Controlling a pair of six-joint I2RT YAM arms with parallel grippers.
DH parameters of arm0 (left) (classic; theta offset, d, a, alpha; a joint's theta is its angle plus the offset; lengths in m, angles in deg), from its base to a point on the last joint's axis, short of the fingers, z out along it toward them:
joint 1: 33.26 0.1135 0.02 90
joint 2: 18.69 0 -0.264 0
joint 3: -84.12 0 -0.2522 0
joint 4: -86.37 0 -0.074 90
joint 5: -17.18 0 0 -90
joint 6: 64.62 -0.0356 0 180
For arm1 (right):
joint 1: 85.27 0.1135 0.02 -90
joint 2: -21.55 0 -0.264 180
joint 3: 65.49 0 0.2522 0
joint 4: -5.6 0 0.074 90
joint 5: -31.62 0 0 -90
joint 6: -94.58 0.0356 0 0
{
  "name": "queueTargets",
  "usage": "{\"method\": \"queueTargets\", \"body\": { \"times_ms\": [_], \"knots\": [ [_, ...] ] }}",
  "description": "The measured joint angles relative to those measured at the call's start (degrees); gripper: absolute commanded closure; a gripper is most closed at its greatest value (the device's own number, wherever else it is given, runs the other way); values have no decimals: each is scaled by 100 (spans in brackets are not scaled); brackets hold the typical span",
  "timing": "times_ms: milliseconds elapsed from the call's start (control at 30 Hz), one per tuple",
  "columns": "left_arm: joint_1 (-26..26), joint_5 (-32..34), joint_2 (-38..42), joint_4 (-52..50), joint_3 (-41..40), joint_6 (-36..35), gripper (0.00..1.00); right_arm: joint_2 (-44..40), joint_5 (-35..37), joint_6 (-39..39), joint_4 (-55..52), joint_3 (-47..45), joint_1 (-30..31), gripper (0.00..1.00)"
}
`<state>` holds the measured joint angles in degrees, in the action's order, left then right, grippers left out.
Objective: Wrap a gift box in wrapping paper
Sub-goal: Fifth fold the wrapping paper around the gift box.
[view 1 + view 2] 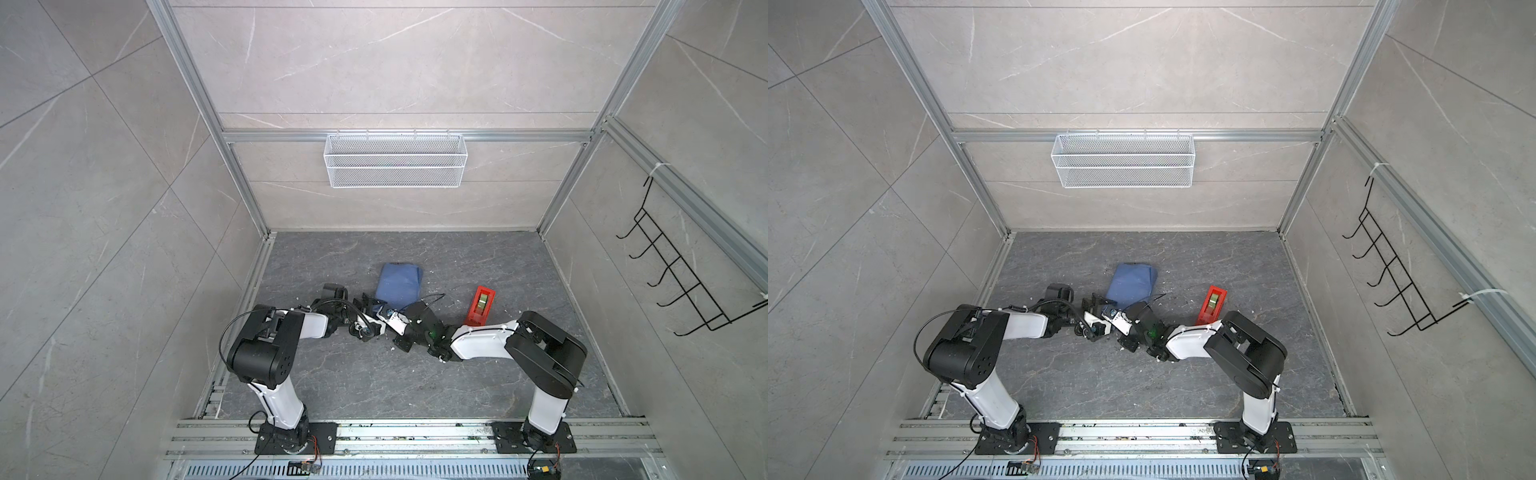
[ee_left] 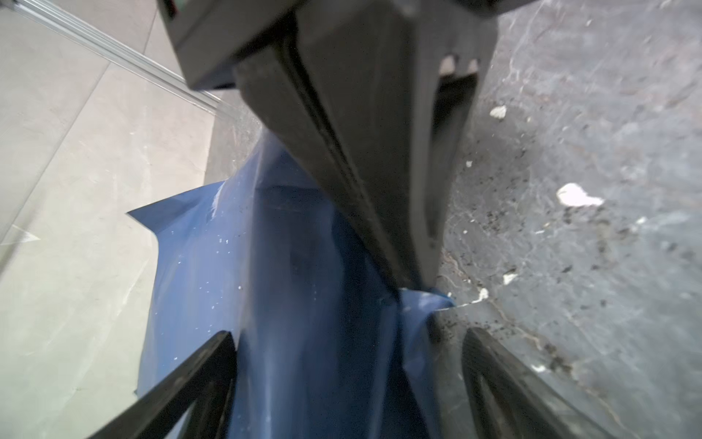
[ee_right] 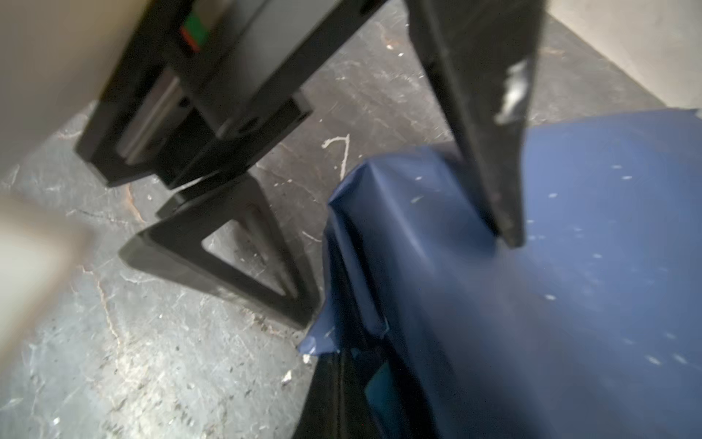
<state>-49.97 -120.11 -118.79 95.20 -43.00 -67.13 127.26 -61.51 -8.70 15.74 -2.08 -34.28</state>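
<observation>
On the grey worktop [image 1: 415,374] the left arm [image 1: 309,324] and right arm [image 1: 482,338] both reach inward and meet at the near short end of the wrapping paper [image 1: 398,286]. The paper is folded into a blue parcel around the gift box, which is not itself visible. The parcel's long axis runs away from the arms toward the back wall, so it lies just beyond both pincers. A red tape dispenser [image 1: 481,306] stands apart on the right arm's side. The left pincer [image 2: 347,338] is open and straddles the parcel's near end, one finger [image 3: 228,262] beside it and the other finger [image 3: 501,197] on top. The right pincer [image 2: 412,277] is closed, its tip at a loose corner flap [image 2: 425,300]. The blur hides whether it pinches or merely presses that flap.
</observation>
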Motion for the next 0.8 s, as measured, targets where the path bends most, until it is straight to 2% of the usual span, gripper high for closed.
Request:
{"method": "queueTargets", "body": {
  "times_ms": [167, 300, 500, 633, 800],
  "knots": [
    [-33, 92, -72, 365, -42, -79, 22, -2, 2, -2, 28, -33, 11, 100],
    [-42, 129, -68, 490, -35, -85, 34, -184, 76, -39, 162, -234, 28, 66],
    [-46, 170, -37, 518, -24, -57, 38, -1419, 466, 24, 212, -1095, 90, 32],
    [-46, 190, -20, 492, -24, -52, 38, -2197, 984, 358, 417, -1639, 96, 17],
    [-57, 229, 44, 411, -24, 90, 38, -1978, 1596, 979, 682, -1934, 96, 11]
  ]
}}
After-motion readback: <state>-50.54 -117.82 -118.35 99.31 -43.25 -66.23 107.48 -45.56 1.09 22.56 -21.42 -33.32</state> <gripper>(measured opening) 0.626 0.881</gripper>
